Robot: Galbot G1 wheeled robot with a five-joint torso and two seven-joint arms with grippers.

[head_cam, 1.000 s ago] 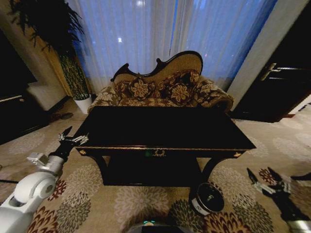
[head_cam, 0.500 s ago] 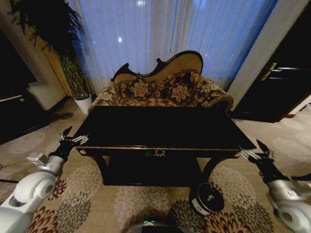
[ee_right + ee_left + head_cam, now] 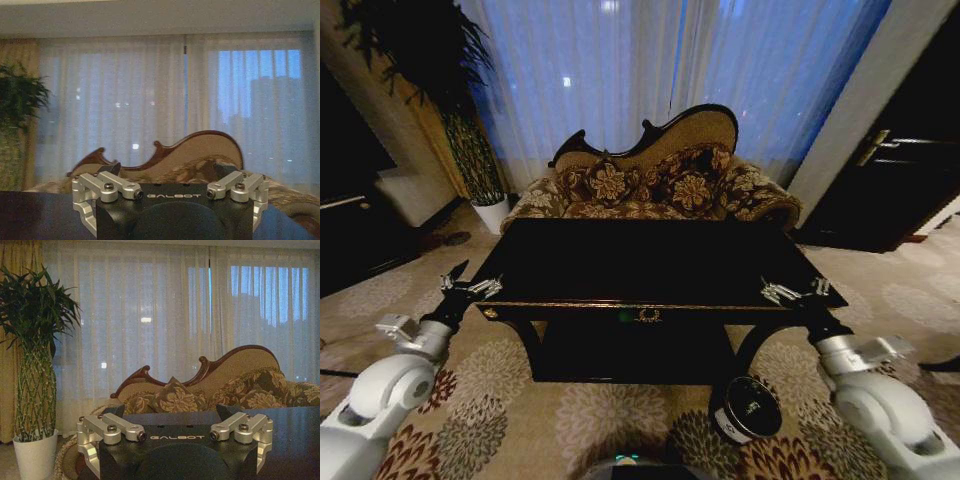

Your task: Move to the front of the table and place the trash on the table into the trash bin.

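Facing the table (image 3: pixel 650 262), I see both grippers spread apart: left gripper (image 3: pixel 468 286) at its left corner, right gripper (image 3: pixel 794 291) over its right front edge. The trash bin (image 3: pixel 747 408) stands on the carpet near the right leg; the dark top hides any trash from me.

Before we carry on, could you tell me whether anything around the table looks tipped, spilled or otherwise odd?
No: the trash bin on the carpet by the table's front right leg stands upright, its mouth facing up. Nothing looks spilled.

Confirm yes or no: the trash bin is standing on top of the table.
No, the trash bin stands upright on the carpet below the table's front right corner.
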